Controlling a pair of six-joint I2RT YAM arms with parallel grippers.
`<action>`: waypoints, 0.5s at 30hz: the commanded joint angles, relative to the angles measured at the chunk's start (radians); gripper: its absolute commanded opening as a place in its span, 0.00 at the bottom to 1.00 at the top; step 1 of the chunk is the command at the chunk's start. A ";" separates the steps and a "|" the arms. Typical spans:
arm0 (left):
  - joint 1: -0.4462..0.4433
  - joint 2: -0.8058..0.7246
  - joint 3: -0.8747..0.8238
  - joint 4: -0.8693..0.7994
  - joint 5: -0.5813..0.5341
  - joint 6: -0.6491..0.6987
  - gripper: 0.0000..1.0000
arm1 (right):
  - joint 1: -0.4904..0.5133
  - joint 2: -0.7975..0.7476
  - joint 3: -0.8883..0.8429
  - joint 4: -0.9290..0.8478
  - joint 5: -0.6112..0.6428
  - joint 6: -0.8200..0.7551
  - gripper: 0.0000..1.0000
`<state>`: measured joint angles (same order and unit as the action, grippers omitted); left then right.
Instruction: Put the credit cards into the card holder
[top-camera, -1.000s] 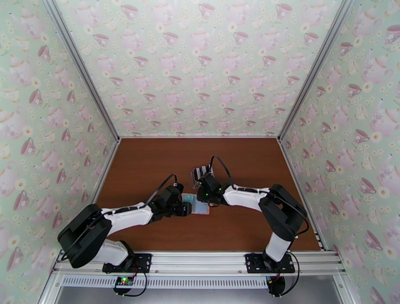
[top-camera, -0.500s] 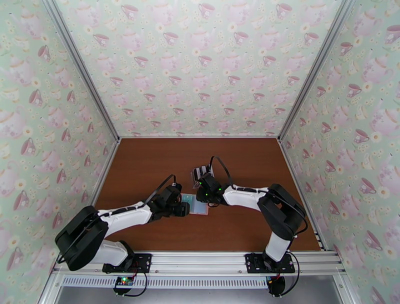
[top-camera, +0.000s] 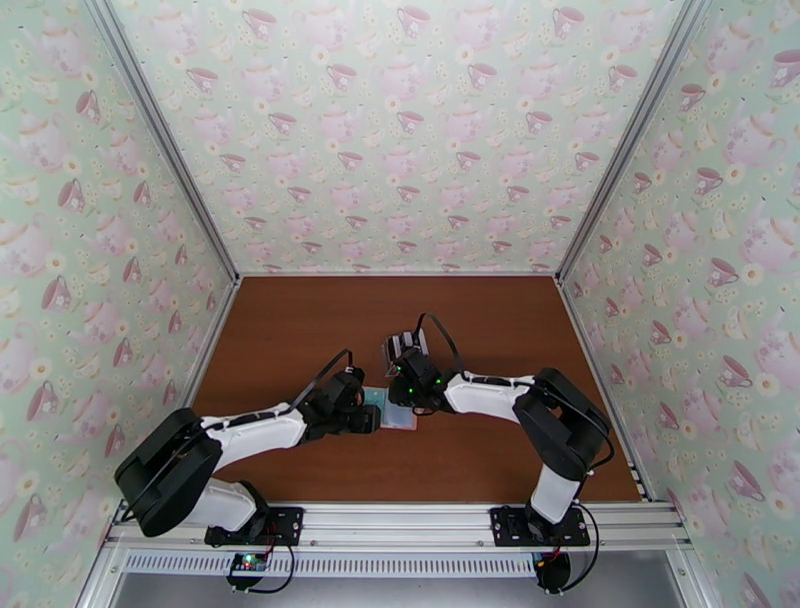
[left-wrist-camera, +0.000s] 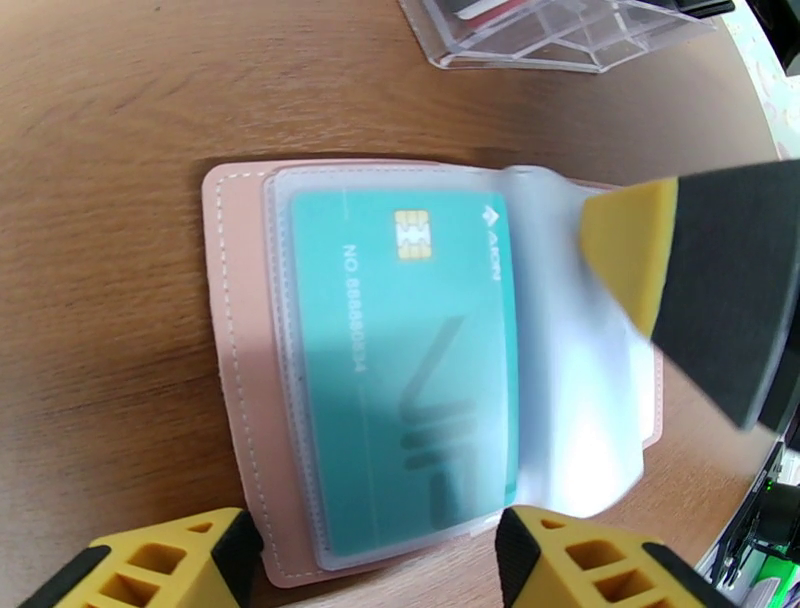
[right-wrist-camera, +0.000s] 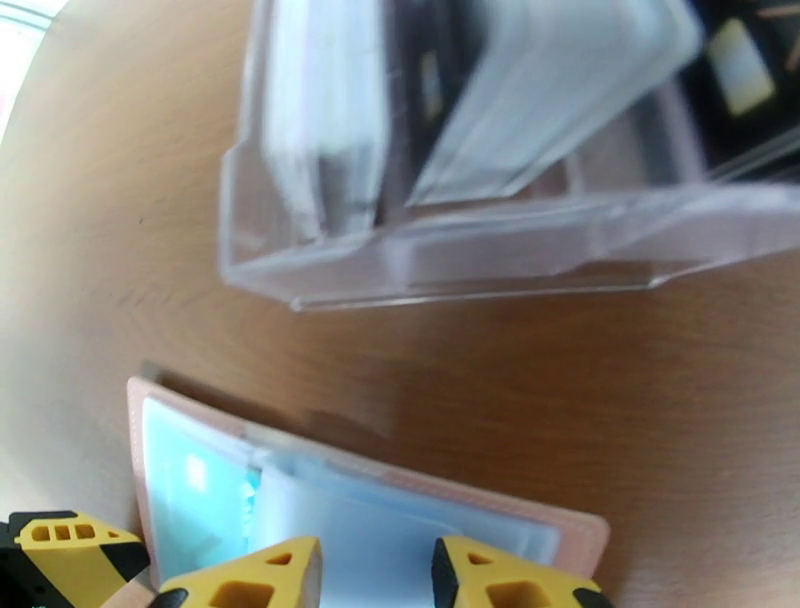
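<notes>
Over the card holder (left-wrist-camera: 235, 300), left gripper (left-wrist-camera: 375, 560) jaws widened, empty; right gripper (right-wrist-camera: 375, 575) jaws narrow, hold unclear.

Three walls (top-camera: 400, 130) papered pale green with pink teapots and teacups enclose a brown wood-grain table (top-camera: 300, 330). Silver metal posts (top-camera: 165, 140) mark the far corners; a metal rail (top-camera: 400, 522) runs along the near edge.

Soft, even light fills the top view, with no glare on the bench (top-camera: 290, 330). In the left wrist view a shadow darkens the lower left of the card holder (left-wrist-camera: 235, 330). The right wrist view is blurred: the clear rack (right-wrist-camera: 480, 200) smears and the top left corner is washed out.
</notes>
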<state>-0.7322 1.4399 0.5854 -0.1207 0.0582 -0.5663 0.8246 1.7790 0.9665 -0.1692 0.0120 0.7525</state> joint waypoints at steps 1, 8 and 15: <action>-0.007 -0.002 -0.032 0.042 0.011 -0.012 0.76 | 0.014 0.027 -0.014 0.009 -0.028 0.025 0.36; -0.009 -0.018 -0.034 0.067 0.041 -0.006 0.79 | 0.024 0.029 -0.017 0.025 -0.039 0.042 0.36; -0.010 -0.042 -0.045 0.080 0.040 -0.009 0.80 | 0.024 0.007 -0.001 -0.023 0.001 0.025 0.35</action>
<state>-0.7349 1.4178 0.5556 -0.0696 0.0727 -0.5705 0.8387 1.7878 0.9665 -0.1474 0.0105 0.7807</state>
